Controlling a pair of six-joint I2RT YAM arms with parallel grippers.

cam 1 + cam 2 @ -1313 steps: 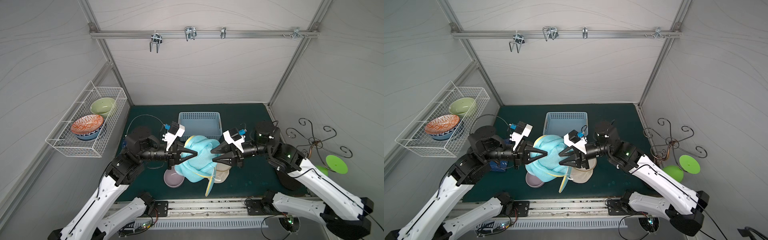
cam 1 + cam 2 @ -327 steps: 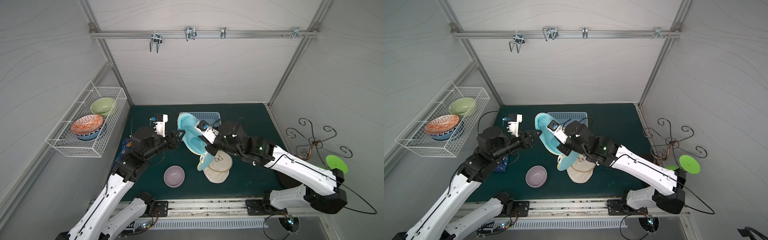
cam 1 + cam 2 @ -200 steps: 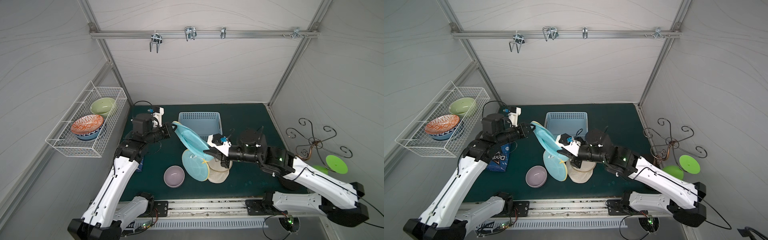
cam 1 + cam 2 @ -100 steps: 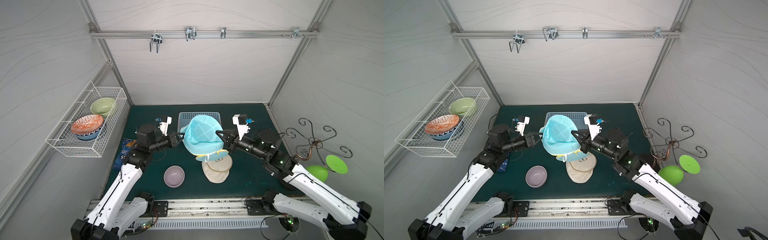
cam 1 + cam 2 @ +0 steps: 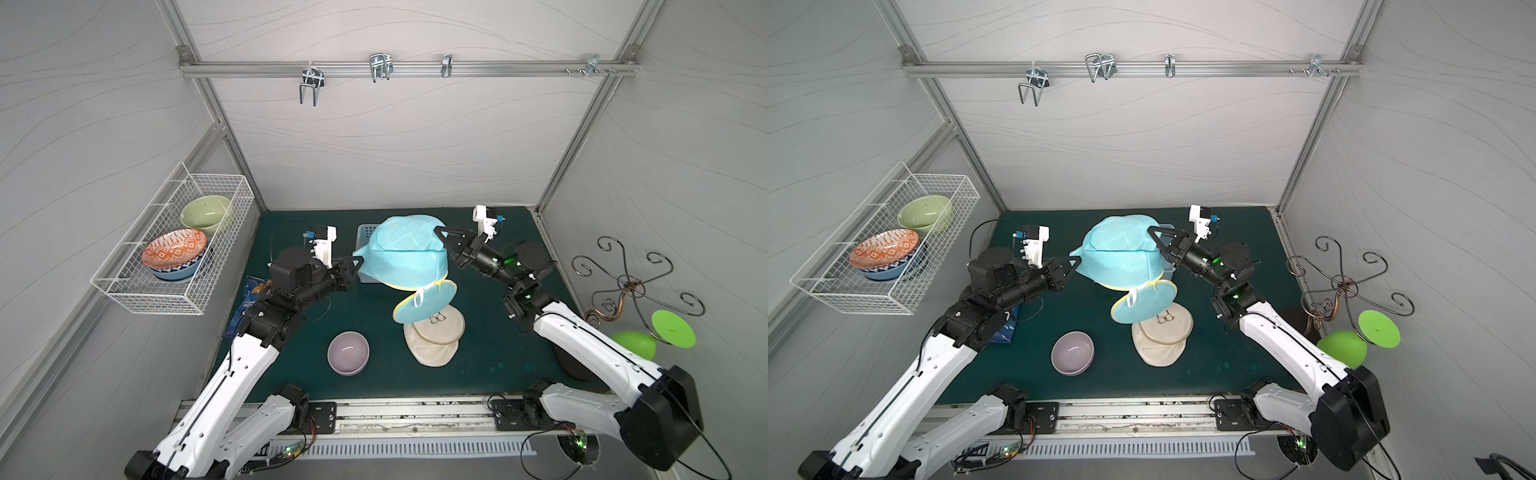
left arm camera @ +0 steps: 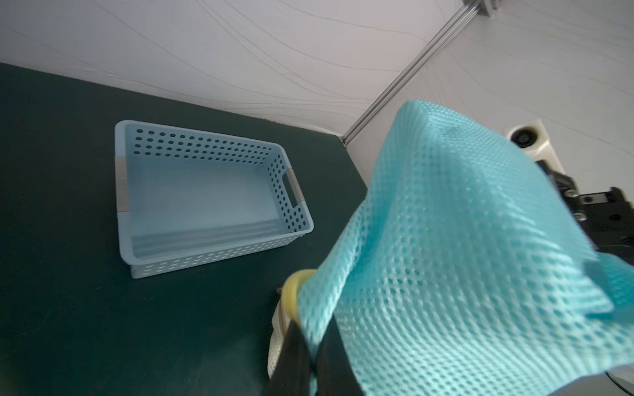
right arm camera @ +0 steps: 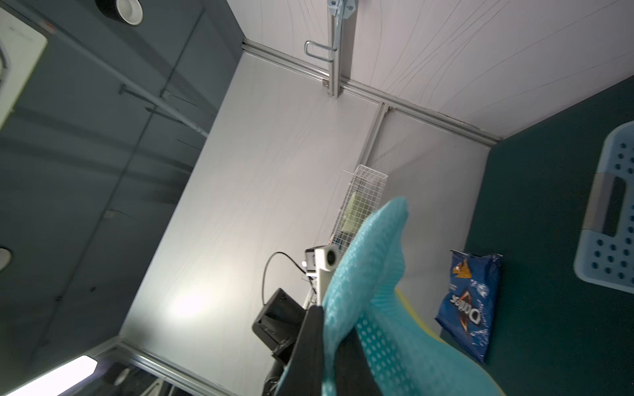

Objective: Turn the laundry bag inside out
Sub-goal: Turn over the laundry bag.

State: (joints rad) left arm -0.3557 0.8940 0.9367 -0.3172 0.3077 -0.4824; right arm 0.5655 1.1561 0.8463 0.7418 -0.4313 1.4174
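Worktop (image 5: 386,386): dark green, carries everything. Bag (image 5: 405,253), cyan mesh, is off it, strung in the air btwn both arms above the back-middle. In both top views it hides most of the basket (image 5: 365,235) behind it. Its yellow-trimmed flap (image 5: 424,303) dangles low, just over the beige pouch (image 5: 434,345). Bowl (image 5: 348,353) sits nearer the front edge, apart.

L claw (image 5: 360,261) is clamped on the bag's left edge, R claw (image 5: 441,233) pinched on its upper right edge. Both wrist views show mesh squeezed btwn closed fingers.

Risks, as I judge them:
- Both pinches hold only a thin bit of mesh, so a harder pull apart could slip one out and drop the bag toward the basket.
- W/ both claws busy, nothing pushes the inside through. A regrasp means a one-claw hold and sag.
- The flap could snag or drag the pouch if lowered.
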